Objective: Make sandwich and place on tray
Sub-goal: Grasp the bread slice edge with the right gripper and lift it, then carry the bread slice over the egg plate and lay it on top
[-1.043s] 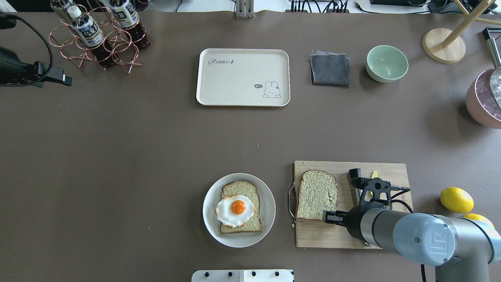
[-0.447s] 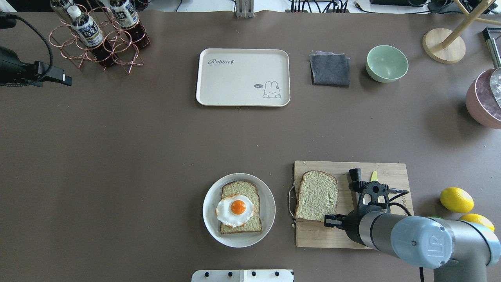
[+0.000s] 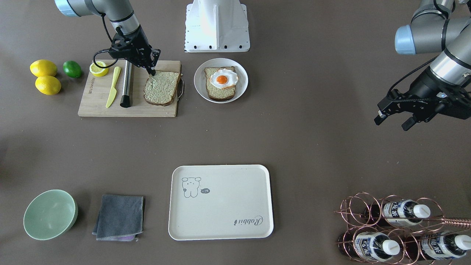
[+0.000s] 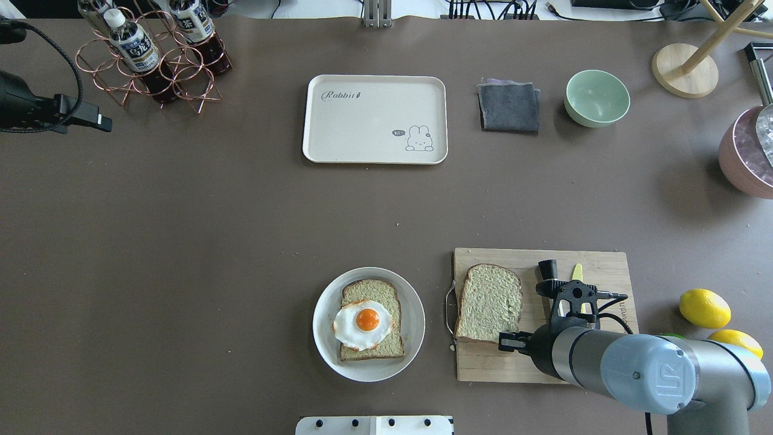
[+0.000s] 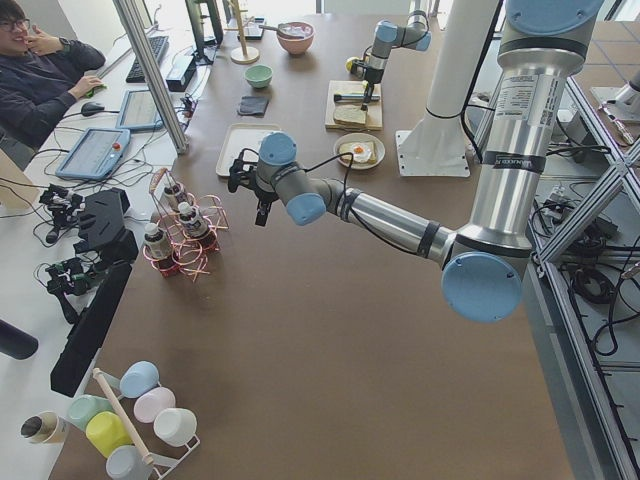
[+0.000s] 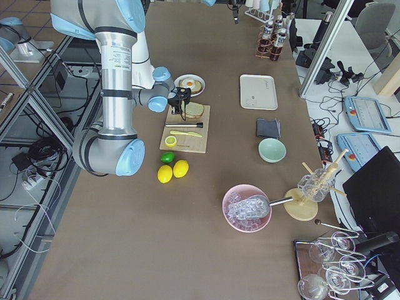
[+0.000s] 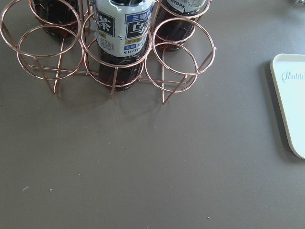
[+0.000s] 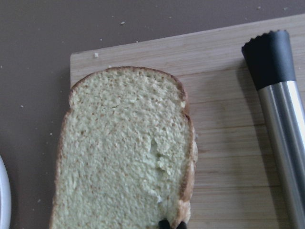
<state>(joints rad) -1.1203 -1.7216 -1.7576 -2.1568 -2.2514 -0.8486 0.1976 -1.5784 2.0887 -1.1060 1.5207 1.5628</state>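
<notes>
One bread slice point(image 4: 489, 302) lies on the wooden cutting board point(image 4: 604, 263). My right gripper point(image 4: 507, 343) is at the slice's near right corner. In the right wrist view its fingertips point(image 8: 165, 223) stand close together, pinching the crust of the slice point(image 8: 124, 152). The other slice point(image 4: 386, 347) lies on the round white plate point(image 4: 413, 338) with the fried egg point(image 4: 362, 323) on top. The cream tray point(image 4: 374, 121) sits bare at the far middle. My left gripper point(image 3: 393, 123) is open and empty, hovering far off near the bottle rack.
On the board lie a steel tool with a black end point(image 3: 127, 84), a yellow knife point(image 3: 112, 86) and a lemon half point(image 3: 98, 68). Lemons point(image 3: 44, 68) and a lime point(image 3: 71, 69) sit beside it. A grey cloth point(image 3: 119, 217), green bowl point(image 3: 49, 214) and bottle rack point(image 3: 397, 228) flank the tray.
My right gripper has shifted a little toward the robot's side along the slice's right edge, to its near corner. The left arm has barely moved.
</notes>
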